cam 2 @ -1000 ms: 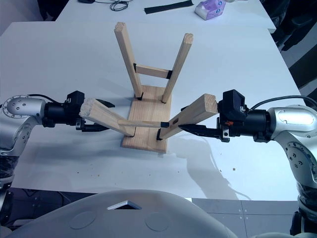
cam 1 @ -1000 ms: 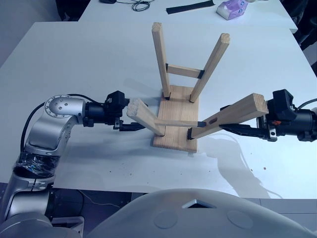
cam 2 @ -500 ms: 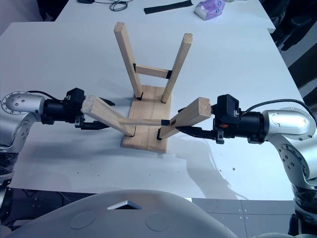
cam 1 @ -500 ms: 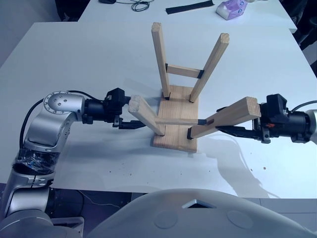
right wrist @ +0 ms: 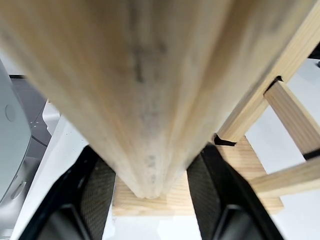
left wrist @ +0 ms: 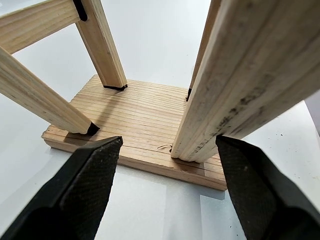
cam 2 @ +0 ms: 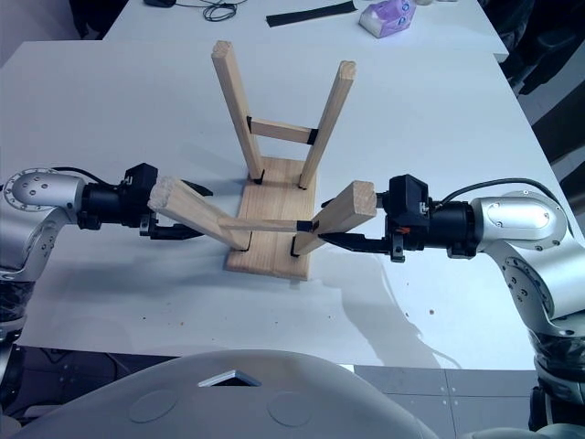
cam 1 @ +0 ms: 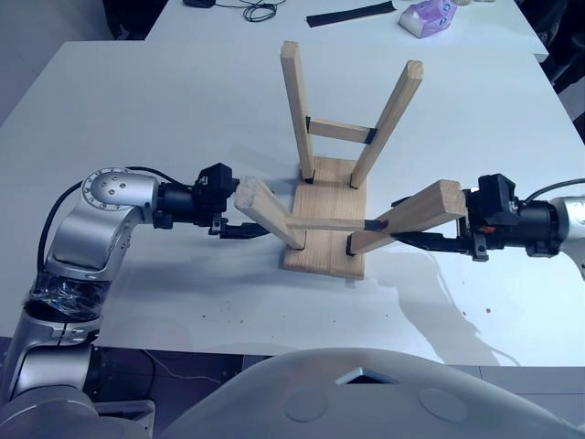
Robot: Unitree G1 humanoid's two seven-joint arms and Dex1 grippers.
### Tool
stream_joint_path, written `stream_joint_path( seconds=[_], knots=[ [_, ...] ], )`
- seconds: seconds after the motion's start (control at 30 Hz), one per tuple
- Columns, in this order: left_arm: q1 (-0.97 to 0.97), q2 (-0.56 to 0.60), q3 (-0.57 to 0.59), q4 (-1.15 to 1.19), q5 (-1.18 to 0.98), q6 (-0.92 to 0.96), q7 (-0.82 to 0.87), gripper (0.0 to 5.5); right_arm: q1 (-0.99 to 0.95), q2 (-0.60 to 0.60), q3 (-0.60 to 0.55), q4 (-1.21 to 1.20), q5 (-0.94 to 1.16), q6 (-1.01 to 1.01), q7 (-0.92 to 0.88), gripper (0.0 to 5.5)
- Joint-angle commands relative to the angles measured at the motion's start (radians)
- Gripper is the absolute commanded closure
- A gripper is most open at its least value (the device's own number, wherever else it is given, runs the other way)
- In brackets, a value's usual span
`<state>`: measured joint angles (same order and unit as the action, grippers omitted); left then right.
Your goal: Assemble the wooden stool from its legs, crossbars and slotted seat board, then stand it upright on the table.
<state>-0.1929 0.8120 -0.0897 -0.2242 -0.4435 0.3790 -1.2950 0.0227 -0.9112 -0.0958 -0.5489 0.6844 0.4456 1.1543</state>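
Right gripper tipped square-cut wooden leg steeper.

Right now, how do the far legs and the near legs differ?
The far legs stand nearly upright, untouched; the near legs lean low and outward, with the left hand and the right hand at them. Both pairs have a crossbar and meet the seat board.
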Motion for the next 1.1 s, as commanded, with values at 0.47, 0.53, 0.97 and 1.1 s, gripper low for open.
stream_joint_path(
  seconds=[0.47, 0.53, 0.97, 1.1],
  knots=[
    [-0.080, -0.082, -0.066, -0.103, -0.043, 0.068, 0.018, 2.02, -0.073, 0.029, 0.192, 0.034, -0.107, -0.001, 0.001, 3.48],
    [-0.068, -0.084, -0.074, -0.114, -0.039, 0.068, 0.019, 2.02, -0.086, 0.032, 0.224, 0.045, -0.138, -0.003, 0.001, 3.48],
    [-0.122, -0.159, -0.173, -0.083, 0.029, 0.077, 0.032, 2.02, -0.235, 0.066, 0.381, 0.123, -0.201, 0.007, 0.062, 3.48],
    [-0.183, -0.202, -0.199, -0.067, 0.050, 0.098, 0.046, 2.02, -0.259, 0.093, 0.419, 0.158, -0.211, 0.009, 0.064, 3.48]
  ],
)
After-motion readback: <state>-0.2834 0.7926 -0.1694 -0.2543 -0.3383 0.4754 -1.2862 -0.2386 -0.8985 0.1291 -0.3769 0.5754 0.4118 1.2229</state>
